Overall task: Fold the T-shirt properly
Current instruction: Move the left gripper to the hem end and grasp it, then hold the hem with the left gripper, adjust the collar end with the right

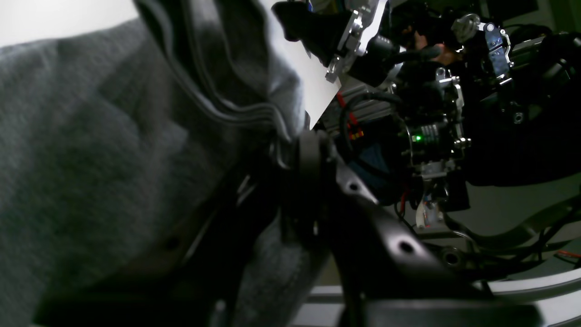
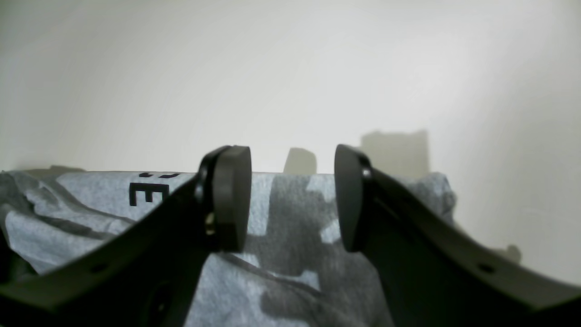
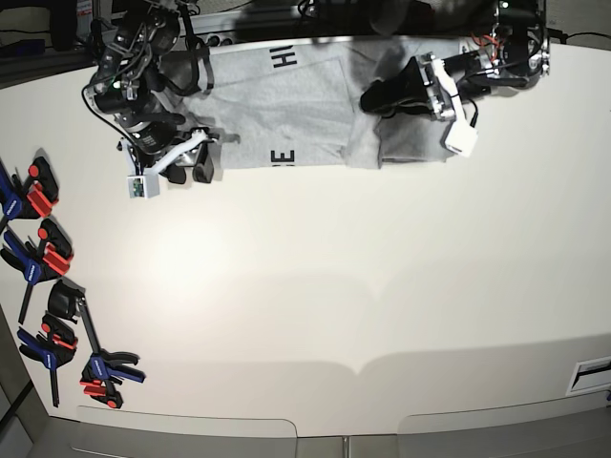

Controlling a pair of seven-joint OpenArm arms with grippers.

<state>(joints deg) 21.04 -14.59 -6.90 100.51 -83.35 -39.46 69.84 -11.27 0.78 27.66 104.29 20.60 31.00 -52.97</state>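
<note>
T-shirt (image 3: 286,114) fabric lies at the far edge of the white worktop (image 3: 315,286), spread mostly flat with black lettering facing up and one panel already doubled over toward the side of the left arm. It looks like thin, soft cotton: light, limp, with no stiffness of its own, so any lifted edge will sag and drag the layers under it. Creases show across the grey cloth in the right wrist view, which suggests it bunches readily and will need smoothing.

The left end effector (image 3: 374,97) is nearly closed and, in its own wrist view, grey cloth (image 1: 91,150) is bunched right against its fingers, with a stitched hem running just beside them; I judge it is pinching a fold of the shirt. The right end effector (image 2: 292,200) has its pads (image 2: 231,200) standing wide apart, empty, hovering just off the shirt's near edge.

A good hold would be at a hem or a corner, where the seam gives a thicker, less slippery bite. Pinching mid-panel risks catching only one layer. Several clamps (image 3: 43,258) lie well apart at the worktop's side.
</note>
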